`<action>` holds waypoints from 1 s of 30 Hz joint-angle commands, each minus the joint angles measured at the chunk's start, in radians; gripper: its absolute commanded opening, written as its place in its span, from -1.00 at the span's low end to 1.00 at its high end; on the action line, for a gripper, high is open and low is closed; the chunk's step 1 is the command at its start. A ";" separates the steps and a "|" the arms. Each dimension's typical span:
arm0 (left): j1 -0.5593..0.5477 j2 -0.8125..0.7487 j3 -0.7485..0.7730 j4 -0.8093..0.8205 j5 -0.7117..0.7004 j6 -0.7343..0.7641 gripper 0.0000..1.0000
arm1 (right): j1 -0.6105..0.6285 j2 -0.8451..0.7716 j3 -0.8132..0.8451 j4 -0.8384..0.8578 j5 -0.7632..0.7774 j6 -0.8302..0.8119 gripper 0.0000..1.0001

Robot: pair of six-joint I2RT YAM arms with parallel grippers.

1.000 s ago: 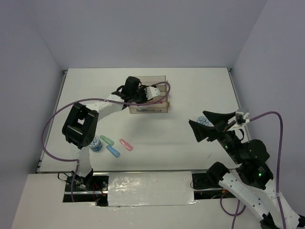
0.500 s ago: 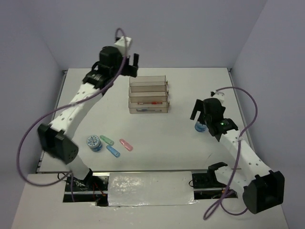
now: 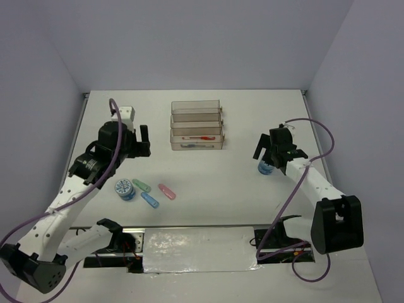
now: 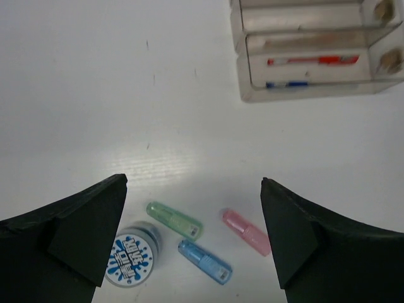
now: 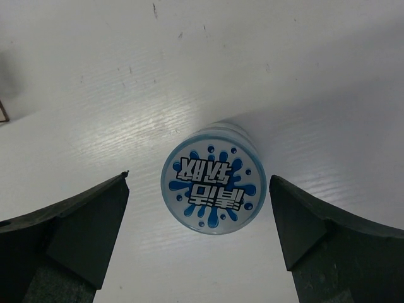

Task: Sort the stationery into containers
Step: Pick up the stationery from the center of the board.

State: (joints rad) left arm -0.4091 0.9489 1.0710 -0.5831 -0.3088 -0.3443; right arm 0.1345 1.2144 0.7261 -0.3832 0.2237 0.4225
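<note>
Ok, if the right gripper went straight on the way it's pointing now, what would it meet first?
Most likely the blue roll: the wrist view shows it standing on end, nearly centred under the open right gripper. How far off it is, I can't tell.

Two blue patterned rolls (image 3: 124,188), one green capsule (image 3: 141,185), one blue capsule (image 3: 149,199), one pink capsule (image 3: 166,191), one red pen (image 3: 202,136), one blue pen (image 3: 188,145), one tray block (image 3: 196,103).

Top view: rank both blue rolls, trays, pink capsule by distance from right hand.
1. Right blue roll, directly below the right hand.
2. Trays, far centre.
3. Pink capsule, near left.
4. Left blue roll, farthest left.
</note>
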 commanded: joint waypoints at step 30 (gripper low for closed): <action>-0.004 -0.211 -0.223 0.031 -0.137 -0.012 0.99 | 0.270 0.437 0.597 0.478 -0.146 -0.163 -1.00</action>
State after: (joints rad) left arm -0.4091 0.7429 0.8444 -0.5667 -0.3473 -0.3233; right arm 0.3859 1.4979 1.1854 -0.0574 0.0624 0.3275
